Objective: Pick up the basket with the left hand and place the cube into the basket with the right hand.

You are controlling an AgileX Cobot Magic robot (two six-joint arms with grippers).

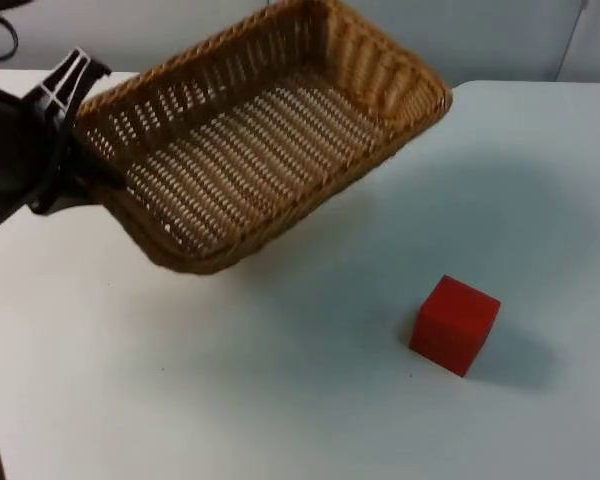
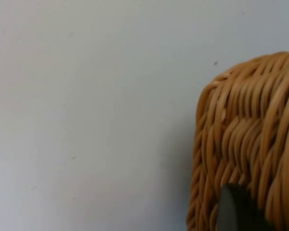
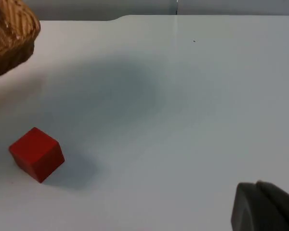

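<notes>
A woven wicker basket [image 1: 250, 150] hangs tilted above the table's left half, and nothing lies in it. My left gripper [image 1: 92, 175] is shut on its near-left rim. In the left wrist view the basket's outer wall [image 2: 250, 130] is close up, with a black fingertip [image 2: 236, 209] pressed against it. A red cube [image 1: 455, 323] sits on the white table to the basket's lower right, well apart from it. The right wrist view has the cube [image 3: 36, 153] far to the left of my right gripper [image 3: 262, 207], with a basket corner [image 3: 9, 33] beyond it.
The basket casts a broad soft shadow on the table [image 1: 310, 400] between itself and the cube. The grey partition wall [image 1: 480, 35] closes the far edge. Open white table surrounds the cube on all sides.
</notes>
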